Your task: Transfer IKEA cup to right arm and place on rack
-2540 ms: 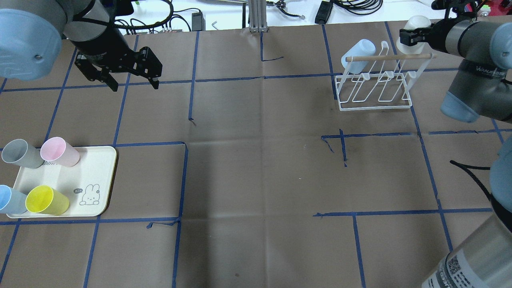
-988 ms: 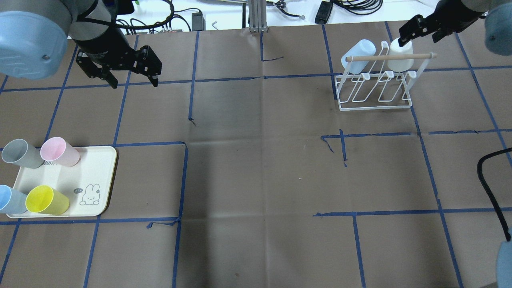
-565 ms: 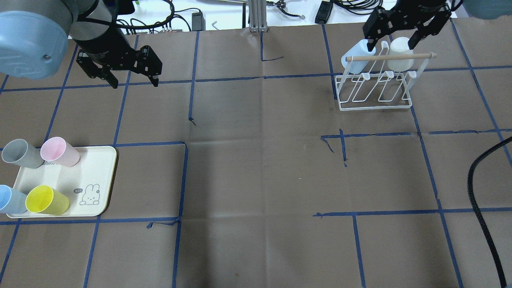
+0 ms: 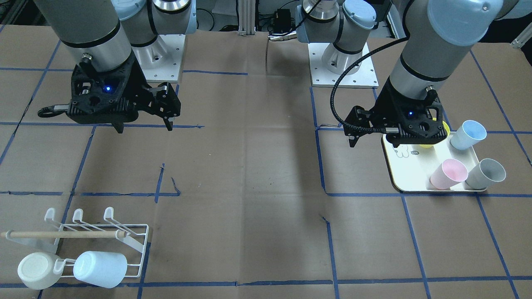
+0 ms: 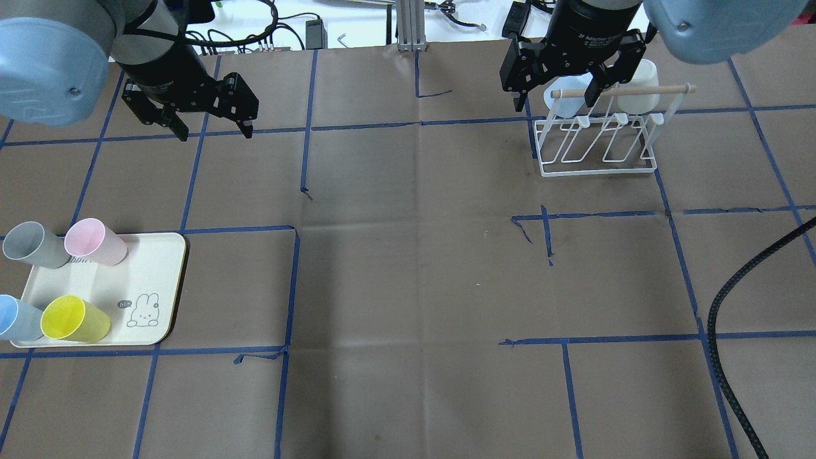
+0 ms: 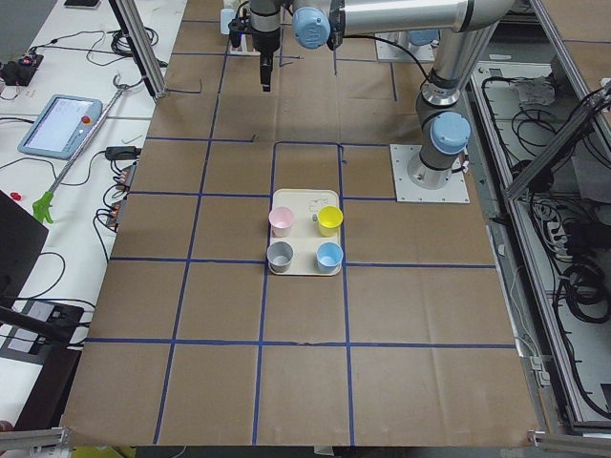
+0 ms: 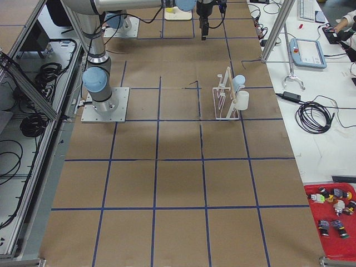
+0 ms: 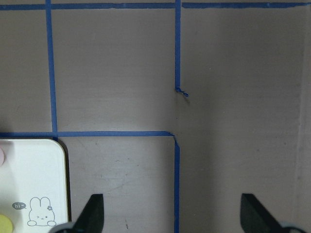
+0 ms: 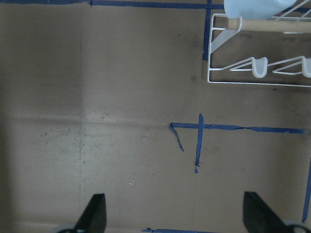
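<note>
- At the far left a cream tray (image 5: 159, 268) lies flat on the table (image 5: 408, 287), which is covered in brown paper and gridded with blue tape.
- Four cups stand on the tray, mouths up: grey (image 5: 32, 244), pink (image 5: 95, 242), blue (image 5: 16, 319) and yellow (image 5: 73, 319).
- The tray carries a line-drawn rabbit (image 5: 143, 314) with a small dark bubble (image 8: 18, 206) reading "hi". More print beside the pink cup is partly hidden.
- The left gripper (image 5: 214, 132) hangs above the table beyond the tray. Its fingers are spread wide with nothing between them. Its wrist view shows only paper, tape, the tray's corner and slivers of the pink and yellow cups. The white lettering on its body is too small to read.
- The right gripper (image 5: 556, 102) is raised high, fingers spread wide and empty. In the overhead view it overlaps the left end of the rack. Its wrist view shows it apart from the rack, which sits in that view's upper right corner. White lettering (image 5: 596, 39) on the gripper's body begins "2F Adaptive".
- The rack (image 5: 599, 169) is white wire with a wooden dowel (image 5: 631, 91) across it, and holds two upended, tilted cups in its far row.
- On the rack, the pale blue cup (image 5: 564, 105) is on the left and the white cup (image 5: 639, 83) on the right. Three flat-tipped prongs show in the near row.
- That makes six cups in all.
- A black cable (image 5: 713, 325) loops in at the right edge.
</note>
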You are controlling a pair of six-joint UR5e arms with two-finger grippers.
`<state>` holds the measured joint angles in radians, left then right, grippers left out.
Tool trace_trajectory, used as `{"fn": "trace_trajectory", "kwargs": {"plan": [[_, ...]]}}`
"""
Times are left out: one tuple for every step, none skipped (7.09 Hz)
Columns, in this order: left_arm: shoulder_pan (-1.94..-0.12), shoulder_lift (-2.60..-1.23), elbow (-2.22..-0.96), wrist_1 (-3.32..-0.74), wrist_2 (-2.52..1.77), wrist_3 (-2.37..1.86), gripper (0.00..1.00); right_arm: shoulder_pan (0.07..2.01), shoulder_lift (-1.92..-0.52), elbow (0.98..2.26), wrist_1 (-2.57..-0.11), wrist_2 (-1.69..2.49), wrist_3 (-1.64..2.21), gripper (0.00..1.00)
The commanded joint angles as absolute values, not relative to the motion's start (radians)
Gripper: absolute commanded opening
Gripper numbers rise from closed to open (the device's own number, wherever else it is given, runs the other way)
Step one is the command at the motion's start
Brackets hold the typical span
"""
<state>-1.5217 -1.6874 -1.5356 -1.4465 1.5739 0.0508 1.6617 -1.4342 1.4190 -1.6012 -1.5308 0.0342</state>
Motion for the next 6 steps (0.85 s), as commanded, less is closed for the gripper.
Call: {"fn": "trace_trajectory", "kwargs": {"plan": [[-1.522,-1.687,-1.536,-1.447,1.574,0.051,0.99,1.655,-1.468,1.478,-1.621,-1.526,-0.007,1.0],[-1.522,-1.687,-1.536,-1.447,1.574,0.051,0.99,1.652,-1.477,1.477,-1.624,-1.531,-0.017,1.0],[-1.522,-1.686,-1.536,-1.447,1.574,0.051,0.99,1.655,-1.477,1.47,-1.624,-1.535,-0.017,1.0],[-1.522,-1.686,-1.536,-1.447,1.574,0.051,0.99,1.655,-1.482,1.465,-1.629,-1.537,-0.015,1.0],[-1.522,-1.686,-1.536,-1.447,1.574,0.049,0.99,1.652,-1.485,1.465,-1.634,-1.537,-0.015,1.0],[-1.522,-1.686,-1.536,-1.447,1.574,0.051,0.99,1.651,-1.485,1.465,-1.634,-1.537,-0.015,1.0]]}}
